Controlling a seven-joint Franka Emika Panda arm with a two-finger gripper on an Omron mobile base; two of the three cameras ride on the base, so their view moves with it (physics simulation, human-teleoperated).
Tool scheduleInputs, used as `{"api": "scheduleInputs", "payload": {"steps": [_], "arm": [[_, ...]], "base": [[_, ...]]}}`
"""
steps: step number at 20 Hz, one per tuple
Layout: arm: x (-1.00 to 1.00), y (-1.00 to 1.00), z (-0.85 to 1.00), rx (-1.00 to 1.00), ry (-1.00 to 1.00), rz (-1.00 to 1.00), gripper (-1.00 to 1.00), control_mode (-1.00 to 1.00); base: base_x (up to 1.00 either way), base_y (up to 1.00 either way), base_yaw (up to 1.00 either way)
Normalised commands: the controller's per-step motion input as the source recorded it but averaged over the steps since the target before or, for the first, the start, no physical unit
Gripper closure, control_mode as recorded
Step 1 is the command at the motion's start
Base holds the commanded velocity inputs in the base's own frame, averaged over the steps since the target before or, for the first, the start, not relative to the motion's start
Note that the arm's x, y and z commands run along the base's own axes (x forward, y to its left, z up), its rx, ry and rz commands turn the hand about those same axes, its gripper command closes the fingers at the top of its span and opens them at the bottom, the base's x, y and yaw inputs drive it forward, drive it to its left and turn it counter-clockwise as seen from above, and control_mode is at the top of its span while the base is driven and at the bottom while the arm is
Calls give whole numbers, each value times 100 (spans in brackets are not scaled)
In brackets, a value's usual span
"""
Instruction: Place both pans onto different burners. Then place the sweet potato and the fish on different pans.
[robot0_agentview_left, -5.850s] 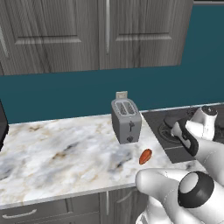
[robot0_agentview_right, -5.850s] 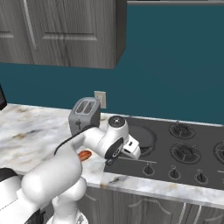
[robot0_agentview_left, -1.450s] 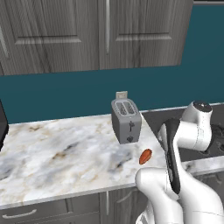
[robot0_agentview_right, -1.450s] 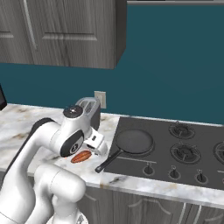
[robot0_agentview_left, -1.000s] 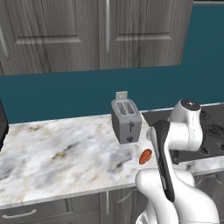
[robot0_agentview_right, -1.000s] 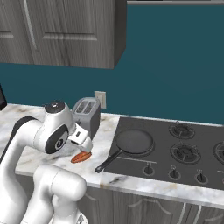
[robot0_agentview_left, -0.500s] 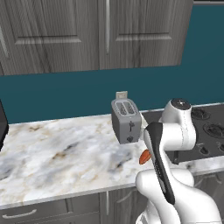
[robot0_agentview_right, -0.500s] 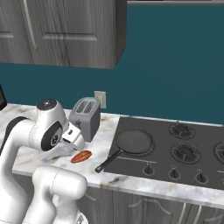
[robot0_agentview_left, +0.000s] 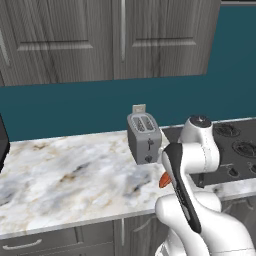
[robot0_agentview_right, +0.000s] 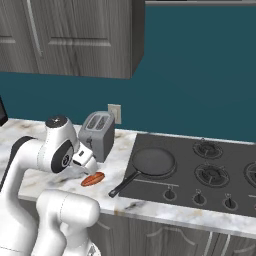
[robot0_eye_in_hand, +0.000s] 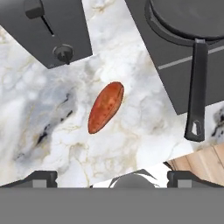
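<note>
My gripper (robot0_eye_in_hand: 116, 179) hangs open above the marble counter, just over the sweet potato (robot0_eye_in_hand: 106, 106), a dull orange-brown tapered oval lying free. The same sweet potato (robot0_agentview_right: 93, 179) lies in front of the toaster, below my hand (robot0_agentview_right: 85, 159), and peeks out beside my arm (robot0_agentview_left: 163, 180). One black pan (robot0_agentview_right: 152, 161) sits on the cooktop's front-left burner, its handle (robot0_eye_in_hand: 196, 87) pointing toward the counter's front edge. Bare burners (robot0_agentview_right: 207, 148) (robot0_agentview_right: 212, 174) lie to its right. The fish is out of view.
A grey toaster (robot0_agentview_right: 98, 134) (robot0_agentview_left: 144, 136) (robot0_eye_in_hand: 48, 30) stands at the back, close beside my hand. A row of knobs (robot0_agentview_right: 200, 198) runs along the cooktop's front. The counter's front edge is near, with wooden floor (robot0_eye_in_hand: 201, 162) below it.
The arm has swung left from the cooktop toward the toaster, bringing the hand over the sweet potato. The pan has been lowered onto its burner. The jaws have opened.
</note>
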Motion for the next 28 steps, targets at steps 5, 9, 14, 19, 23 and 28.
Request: {"api": "scheduleInputs", "payload": {"steps": [5,9,14,19,23,28], "arm": [[-10,0,-6,0,0,0,-100,-100],[14,0,-22,0,0,0,-100,-100],[30,0,-27,0,0,0,-100,-100],[29,0,-22,0,0,-2,-100,-100],[20,0,-28,0,1,-5,-100,-100],[19,0,-32,0,2,-5,-100,-100]], "base": [[0,0,0],[0,0,0],[0,0,0],[0,0,0],[0,0,0],[0,0,0]]}}
